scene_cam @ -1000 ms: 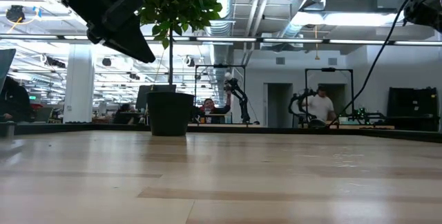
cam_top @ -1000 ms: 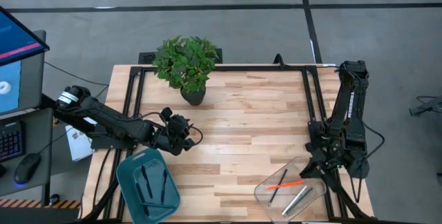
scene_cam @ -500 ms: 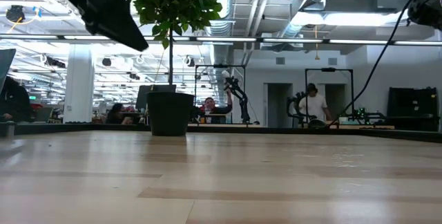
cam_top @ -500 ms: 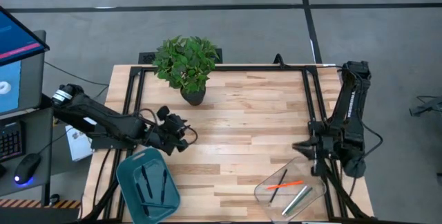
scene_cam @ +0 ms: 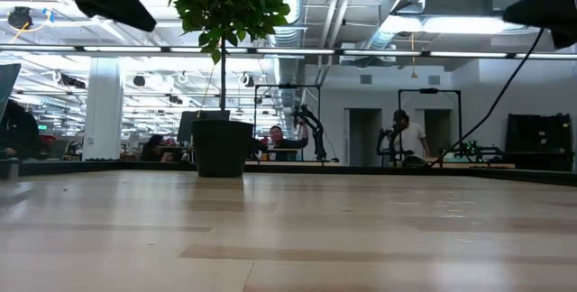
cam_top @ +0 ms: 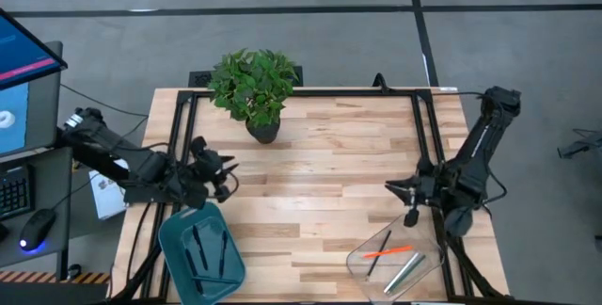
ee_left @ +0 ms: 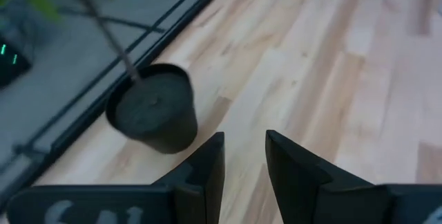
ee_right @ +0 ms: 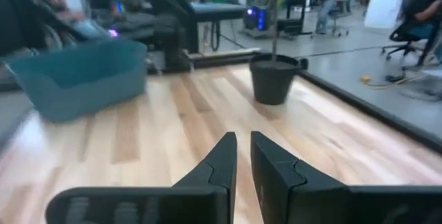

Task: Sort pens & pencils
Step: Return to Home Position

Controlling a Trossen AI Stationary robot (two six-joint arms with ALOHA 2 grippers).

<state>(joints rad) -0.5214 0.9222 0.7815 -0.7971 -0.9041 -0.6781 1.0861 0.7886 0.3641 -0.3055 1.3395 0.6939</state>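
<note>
the sorting looks finished, judging by the high view: no loose stick lies on the wooden surface. a few dark pens lie in the teal bin at the near left corner. the transparent bin at the near right corner holds the orange pencil, a dark stick lying across it, and two pale sticks side by side. the potted plant stands at the far edge, well apart from both bins.

the left gripper hangs over the left edge of the surface, just beyond the teal bin. in its wrist view the fingers are drawn close, with only a narrow slit between them and nothing in it. the right gripper is above the surface near the far side of the transparent bin, its fingers all but clenched together and likewise empty. i judge the step in hand to be the retreat to the rest pose.

if any stick needed moving again, i would expect it to be light, stiff and smooth, so it would be apt to roll or pivot if pinched off-centre. the sound hold is at mid-length, with the fingers set across the shaft. the two pale sticks touch each other, so taking one alone would be fiddly, and the bin walls limit the approach. the pencil points are the fragile part, so no hold belongs there.
</note>
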